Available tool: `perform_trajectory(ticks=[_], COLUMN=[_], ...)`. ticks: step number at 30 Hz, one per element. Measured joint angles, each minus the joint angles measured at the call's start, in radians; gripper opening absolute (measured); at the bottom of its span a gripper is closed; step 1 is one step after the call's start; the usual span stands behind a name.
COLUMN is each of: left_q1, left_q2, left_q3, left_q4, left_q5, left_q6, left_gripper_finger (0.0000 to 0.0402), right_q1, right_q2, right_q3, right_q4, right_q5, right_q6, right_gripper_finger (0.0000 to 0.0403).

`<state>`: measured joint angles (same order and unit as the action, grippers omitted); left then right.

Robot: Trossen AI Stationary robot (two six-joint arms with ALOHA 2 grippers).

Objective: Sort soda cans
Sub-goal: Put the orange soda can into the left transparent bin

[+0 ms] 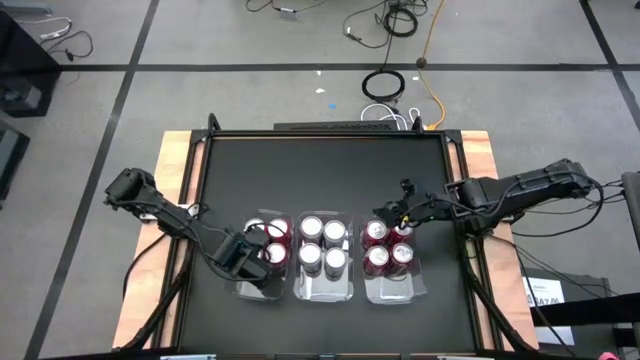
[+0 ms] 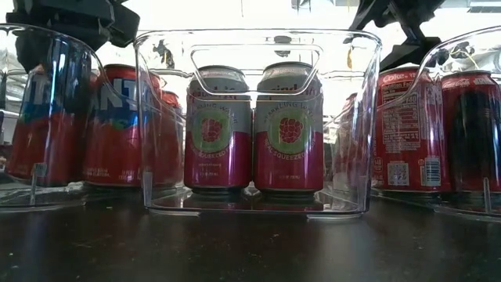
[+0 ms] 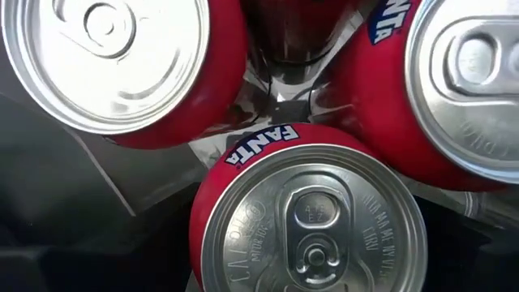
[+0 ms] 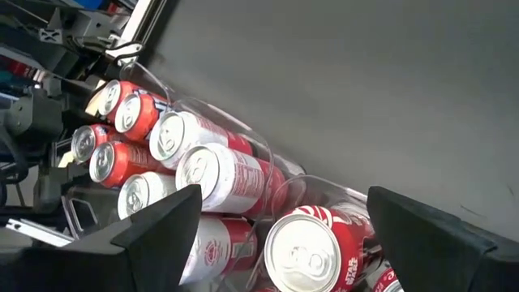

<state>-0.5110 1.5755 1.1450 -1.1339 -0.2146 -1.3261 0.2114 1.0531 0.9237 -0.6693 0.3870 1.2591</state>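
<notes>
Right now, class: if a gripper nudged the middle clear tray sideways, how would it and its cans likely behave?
The middle clear tray would probably slide, not tip: it sits flat on the dark table. Its walls look thin, so they may flex. The four pink-and-silver cans stand upright and close together, so they would likely travel along, perhaps rattling.

You see soda cans [image 3: 312, 223] of glossy painted metal with bright brushed-silver tops that throw back the light. The trays [image 2: 254, 200] holding them are clear, smooth plastic with shiny walls. Your worktop [image 1: 320, 170] is a matt black sheet, faintly reflective up close, edged with pale bare wood [image 1: 175, 160]. The right gripper [image 4: 316, 227] fingers look like matt dark plastic
</notes>
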Motion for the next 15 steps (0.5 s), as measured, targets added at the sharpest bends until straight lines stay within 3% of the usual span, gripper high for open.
perform_trajectory(ticks=[15], left_q1=[0.0], left_q2=[0.0], left_q3=[0.001], left_q4=[0.003], left_q5=[-0.046], left_q6=[0.032], left_gripper_finger=[0.0334], right_q1=[0.027], right_q2=[0.0], right_q3=[0.0], right_q4=[0.008], right_q5=[0.0], right_q6=[-0.022], right_gripper_finger=[0.0343])
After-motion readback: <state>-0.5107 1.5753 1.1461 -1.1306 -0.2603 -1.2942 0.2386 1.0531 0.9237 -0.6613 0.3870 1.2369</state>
